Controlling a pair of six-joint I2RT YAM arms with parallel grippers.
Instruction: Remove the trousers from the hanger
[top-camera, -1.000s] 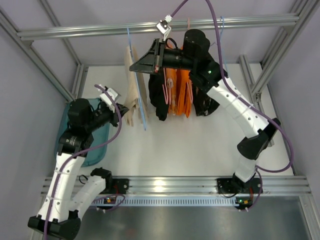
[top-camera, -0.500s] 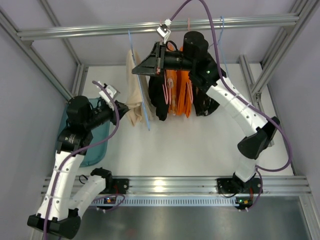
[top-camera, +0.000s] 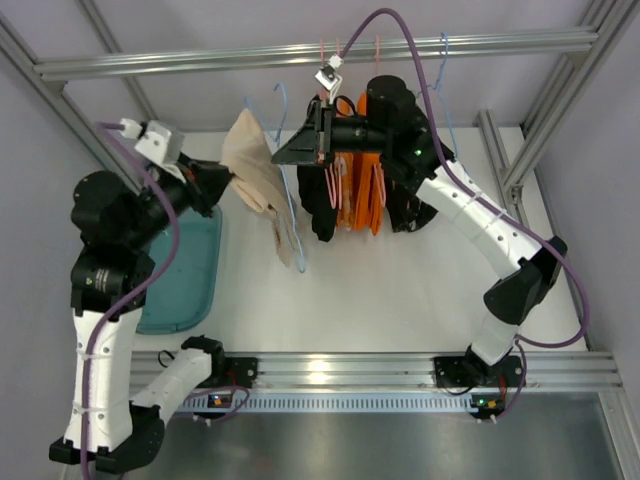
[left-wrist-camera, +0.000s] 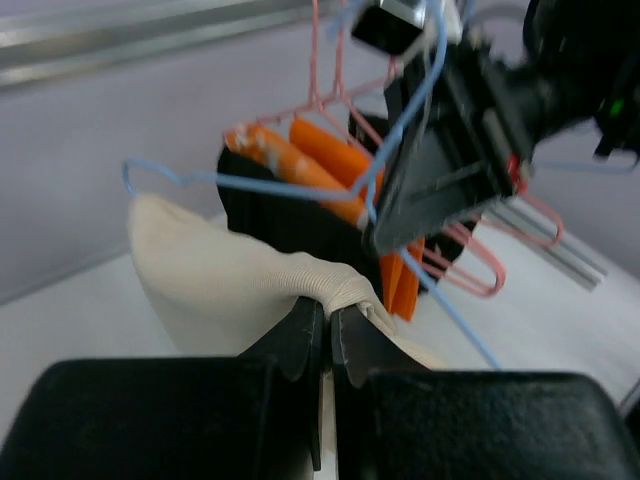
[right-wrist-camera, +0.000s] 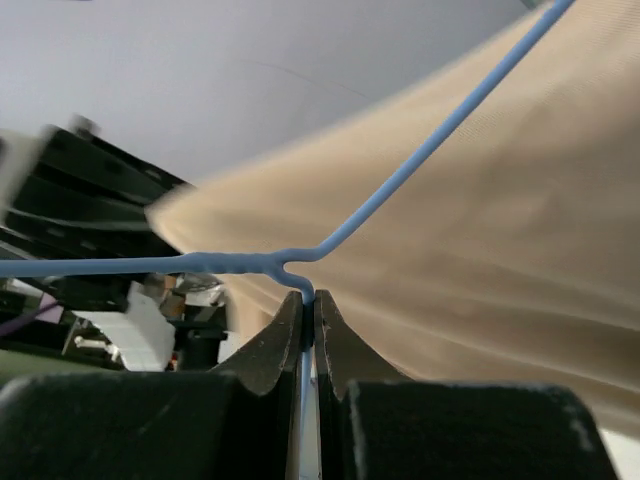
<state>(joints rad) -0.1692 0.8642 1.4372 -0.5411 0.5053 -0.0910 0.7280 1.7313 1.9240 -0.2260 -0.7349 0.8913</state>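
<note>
The beige trousers (top-camera: 258, 180) hang bunched over the light-blue wire hanger (top-camera: 290, 215) left of the rail's other garments. My left gripper (top-camera: 222, 183) is shut on a fold of the trousers (left-wrist-camera: 240, 285), holding them up to the left. My right gripper (top-camera: 283, 155) is shut on the hanger wire (right-wrist-camera: 250, 262) just below its neck, with the trousers (right-wrist-camera: 480, 220) filling the right wrist view behind it. In the left wrist view the hanger (left-wrist-camera: 300, 185) runs across in front of my right gripper (left-wrist-camera: 440, 190).
A black garment (top-camera: 318, 205), orange garments (top-camera: 358, 195) on pink hangers (left-wrist-camera: 480, 270) and a dark garment (top-camera: 408, 212) hang from the top rail (top-camera: 300, 52). A teal tray (top-camera: 185, 275) lies at the left. Frame posts stand at both sides.
My left arm has risen and swung left and back, pulling the trousers up and sideways along the hanger. The hanger has tilted off the rail with my right gripper holding it.
</note>
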